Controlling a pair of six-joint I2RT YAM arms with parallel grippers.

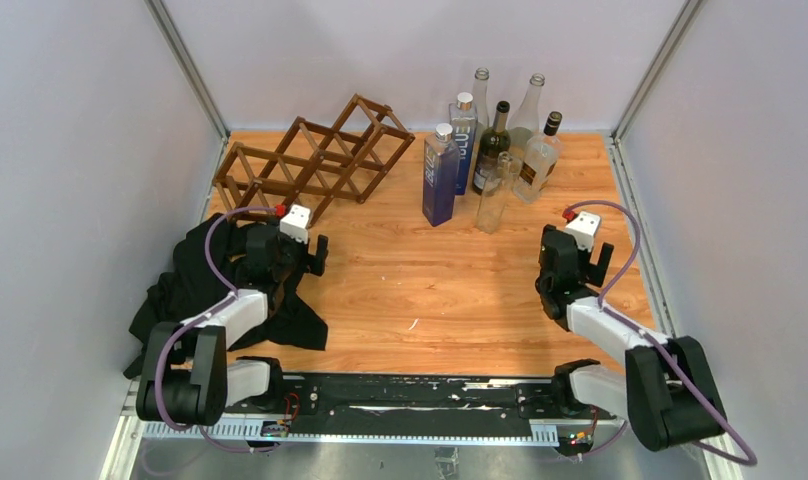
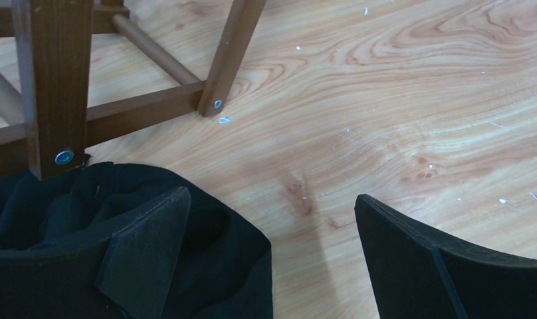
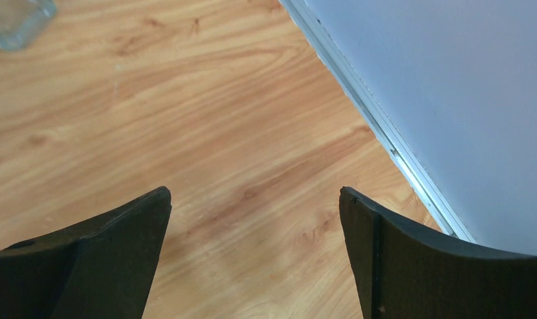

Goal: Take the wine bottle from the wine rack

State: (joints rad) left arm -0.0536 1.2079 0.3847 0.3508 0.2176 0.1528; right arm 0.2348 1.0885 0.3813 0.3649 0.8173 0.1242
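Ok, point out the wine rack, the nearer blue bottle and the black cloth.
wine rack (image 1: 320, 160), top external view, crossing slats near its middle.
nearer blue bottle (image 1: 440, 188), top external view, its body below the shoulder.
black cloth (image 1: 180, 280), top external view, its bunched left part.

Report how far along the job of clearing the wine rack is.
Done, apparently: the wine rack shows no bottle in any cell, and the bottles stand upright in a cluster on the table to its right. In hand: nothing, as the left gripper and right gripper are both open and empty. Left: nothing evident.
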